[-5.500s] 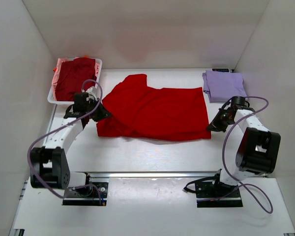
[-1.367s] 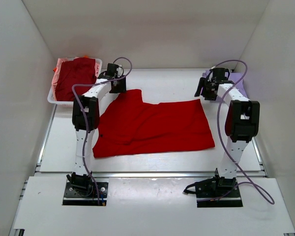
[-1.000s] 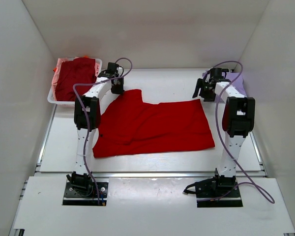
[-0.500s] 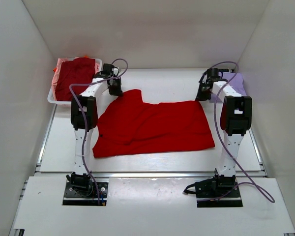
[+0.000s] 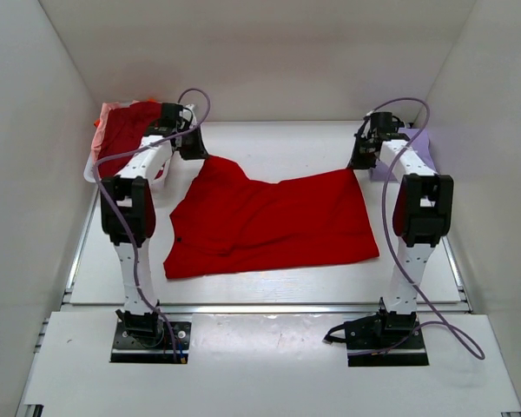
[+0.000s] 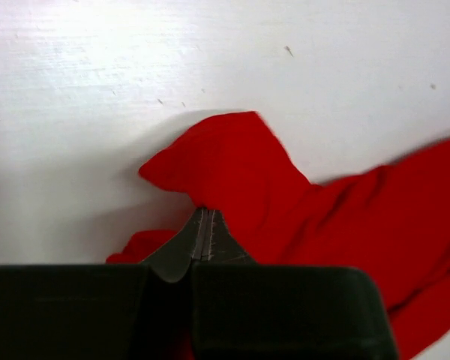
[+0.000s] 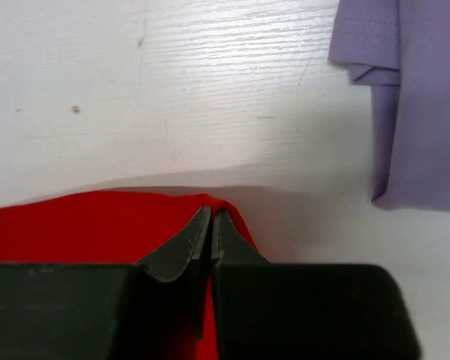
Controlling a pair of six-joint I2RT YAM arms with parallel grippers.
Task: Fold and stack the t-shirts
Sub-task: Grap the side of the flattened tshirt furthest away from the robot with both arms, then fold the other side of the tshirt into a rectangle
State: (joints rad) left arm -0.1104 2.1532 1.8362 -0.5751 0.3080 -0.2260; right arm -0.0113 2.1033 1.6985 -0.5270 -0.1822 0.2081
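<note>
The left fingers [image 5: 194, 149] are pressed together on the far left corner of the red t-shirt [image 5: 278, 217], and the right fingers [image 5: 358, 162] are clamped on its far right corner. The rest of the shirt lies spread on the worktop [image 5: 278, 143] on the near side of both.

The left wrist view shows a flap of red cloth [image 6: 232, 165] just past the closed tips [image 6: 208, 225]. The right wrist view shows the hem [image 7: 82, 225] pinched at the tips [image 7: 211, 225], with the folded lavender t-shirt [image 7: 420, 97] to their right, apart from them.

Only the overhead view shows the maroon t-shirt [image 5: 126, 130] in the basket [image 5: 89, 174], left of the left fingers.
</note>
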